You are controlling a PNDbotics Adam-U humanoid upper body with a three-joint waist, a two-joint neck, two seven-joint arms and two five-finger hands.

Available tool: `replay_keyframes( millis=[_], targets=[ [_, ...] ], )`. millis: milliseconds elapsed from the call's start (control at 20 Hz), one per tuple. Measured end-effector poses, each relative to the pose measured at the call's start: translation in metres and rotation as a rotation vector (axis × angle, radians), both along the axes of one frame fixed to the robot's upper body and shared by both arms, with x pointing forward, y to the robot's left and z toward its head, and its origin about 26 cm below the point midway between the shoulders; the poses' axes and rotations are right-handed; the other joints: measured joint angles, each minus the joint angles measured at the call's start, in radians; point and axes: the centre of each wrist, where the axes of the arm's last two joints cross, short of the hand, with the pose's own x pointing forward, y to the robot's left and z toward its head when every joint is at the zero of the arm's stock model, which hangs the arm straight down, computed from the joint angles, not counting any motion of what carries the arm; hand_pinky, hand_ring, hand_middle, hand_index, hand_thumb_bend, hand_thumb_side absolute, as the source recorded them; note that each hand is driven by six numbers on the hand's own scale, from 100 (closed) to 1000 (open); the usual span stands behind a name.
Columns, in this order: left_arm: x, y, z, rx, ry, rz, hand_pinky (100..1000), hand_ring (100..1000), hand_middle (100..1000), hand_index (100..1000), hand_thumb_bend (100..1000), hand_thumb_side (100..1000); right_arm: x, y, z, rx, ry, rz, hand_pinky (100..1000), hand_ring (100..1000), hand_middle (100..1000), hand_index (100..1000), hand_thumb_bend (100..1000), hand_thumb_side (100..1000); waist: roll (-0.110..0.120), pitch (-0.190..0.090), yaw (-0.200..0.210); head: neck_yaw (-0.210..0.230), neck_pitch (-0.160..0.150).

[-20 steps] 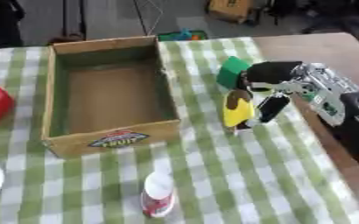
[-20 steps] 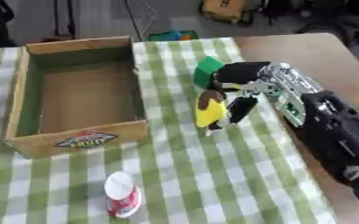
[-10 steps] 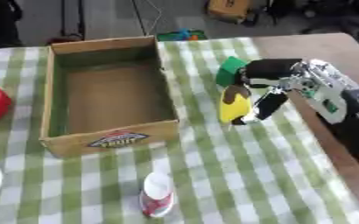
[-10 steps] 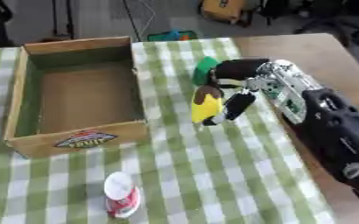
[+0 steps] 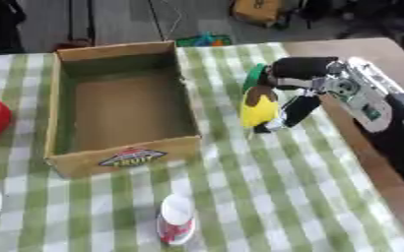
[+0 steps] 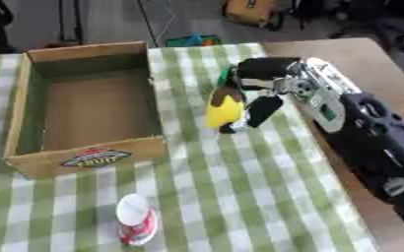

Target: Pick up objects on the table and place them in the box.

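The right hand (image 5: 313, 88) is gripping the yellow object (image 5: 259, 109) with curled fingers, just right of the box (image 5: 119, 155). It is probably light, rigid and smooth; mid-body hold suits.

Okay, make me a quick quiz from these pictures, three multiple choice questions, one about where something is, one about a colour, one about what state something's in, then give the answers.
1. Where does the small red and white container lie?
A. inside the box
B. on the cloth in front of the box
C. in the right robot hand

2. What colour is the main body of the thing the right robot hand holds?
A. yellow
B. blue
C. white

3. What state is the cardboard box in?
A. open, nothing inside
B. closed
C. tipped on its side

Answers:
1 B: the container lies on the checked cloth, nearer than the box.
2 A: the right robot hand curls round a yellow object.
3 A: its bare floor shows.
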Motion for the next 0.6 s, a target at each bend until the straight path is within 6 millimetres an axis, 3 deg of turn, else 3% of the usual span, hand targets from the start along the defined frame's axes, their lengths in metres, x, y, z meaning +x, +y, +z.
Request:
replay_keyframes(
  millis=[600],
  targets=[
    [0.0,0.0,0.0,0.0,0.01,-0.009,757,894,817,908,100,917,0.01,0.054,0.059,0.058,-0.121,0.122,627,591,341,518,549,714,-0.02,-0.016,0.025,-0.013,0.001]
  ],
)
